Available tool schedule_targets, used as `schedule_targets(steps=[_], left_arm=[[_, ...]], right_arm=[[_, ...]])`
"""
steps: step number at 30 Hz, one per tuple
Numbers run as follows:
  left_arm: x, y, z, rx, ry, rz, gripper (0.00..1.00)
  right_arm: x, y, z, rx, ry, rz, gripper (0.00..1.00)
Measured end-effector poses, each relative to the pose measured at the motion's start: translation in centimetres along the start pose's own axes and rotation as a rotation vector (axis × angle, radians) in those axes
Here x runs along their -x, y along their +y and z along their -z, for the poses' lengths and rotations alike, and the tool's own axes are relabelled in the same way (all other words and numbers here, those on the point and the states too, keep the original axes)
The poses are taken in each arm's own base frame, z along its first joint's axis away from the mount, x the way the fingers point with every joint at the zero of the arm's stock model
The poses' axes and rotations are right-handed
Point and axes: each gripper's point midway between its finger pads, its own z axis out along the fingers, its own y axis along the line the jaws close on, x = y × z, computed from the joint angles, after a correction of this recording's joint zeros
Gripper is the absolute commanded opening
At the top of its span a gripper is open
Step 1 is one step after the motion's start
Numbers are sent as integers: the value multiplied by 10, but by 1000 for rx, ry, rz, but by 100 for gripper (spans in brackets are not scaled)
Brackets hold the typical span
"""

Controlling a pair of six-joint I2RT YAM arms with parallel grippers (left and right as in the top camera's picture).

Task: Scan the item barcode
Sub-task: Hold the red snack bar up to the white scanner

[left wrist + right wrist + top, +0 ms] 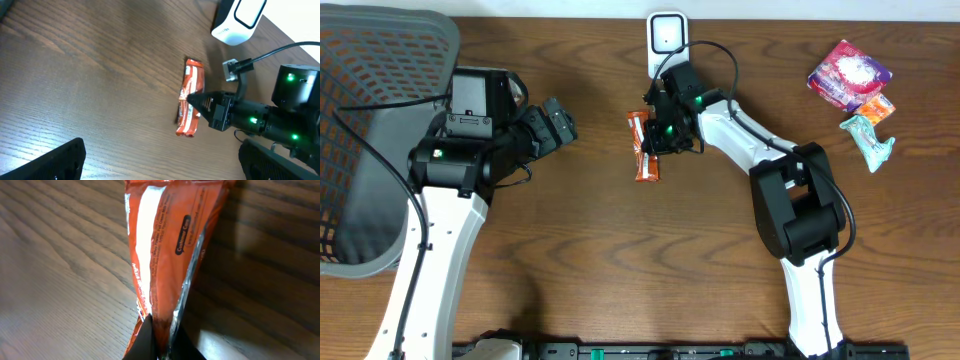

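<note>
Your right gripper pinches the orange snack wrapper at its edge; your left gripper hangs spread. The wrapper looks light, crinkly and probably slippery, so hold the seam.

Bright, even light from above; shadows soft in overhead view. Right wrist: wrapper throws dark shadow to its right, glare patch on table. Left wrist pic slightly soft.

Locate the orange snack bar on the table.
Overhead, the orange snack bar is mid-table, just in front of the white scanner, pinched by the right arm's fingers.
</note>
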Motion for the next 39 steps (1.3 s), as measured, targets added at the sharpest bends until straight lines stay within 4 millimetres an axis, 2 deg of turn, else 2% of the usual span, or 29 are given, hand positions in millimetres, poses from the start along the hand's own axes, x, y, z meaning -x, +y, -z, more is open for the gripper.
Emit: schedule_targets(steps=[4,7,9,13,15,20,21,22,23,25,27,29,31,33,36,37,38,39], left_arm=[[0,0,0,0,0,0,98],[0,0,0,0,0,0,98],[0,0,0,0,0,0,98],[0,0,0,0,-1,0,98],[0,0,0,0,0,0,98],[0,0,0,0,0,0,98],[0,0,0,0,0,0,98],[0,0,0,0,0,0,98],[0,0,0,0,0,0,98],[0,0,0,0,0,0,98],[0,0,0,0,0,0,98],[0,0,0,0,0,0,98],[0,0,0,0,0,0,98],[0,0,0,0,0,0,98],[0,0,0,0,-1,0,98],[0,0,0,-1,0,0,98],[0,0,0,0,0,0,98],[0,0,0,0,0,0,98]], right_arm=[[1,-21,23,-185,32,-27,1],[12,-44,53,-398,12,-22,1],[20,-66,85,-609,-20,-7,1],[19,-89,111,-838,-43,24,1],[13,-102,113,-938,-43,43,1],[-15,-129,94,-1060,-4,78,1],[-19,-131,92,-1067,2,82,3],[-22,-133,89,-1076,4,88,11],[-24,-133,87,-1084,3,96,16],[-23,-127,83,-1082,-8,114,36],[-22,-116,76,-1063,-20,134,41],[-23,-95,60,-1004,-31,165,55],[-22,-82,54,-975,-33,192,55],[-16,-51,44,-861,-43,198,59],[-2,-31,57,-780,-41,170,64],[6,-26,65,-756,-52,156,64],[14,-22,74,-739,-66,142,58],[24,-21,90,-722,-79,118,57]])
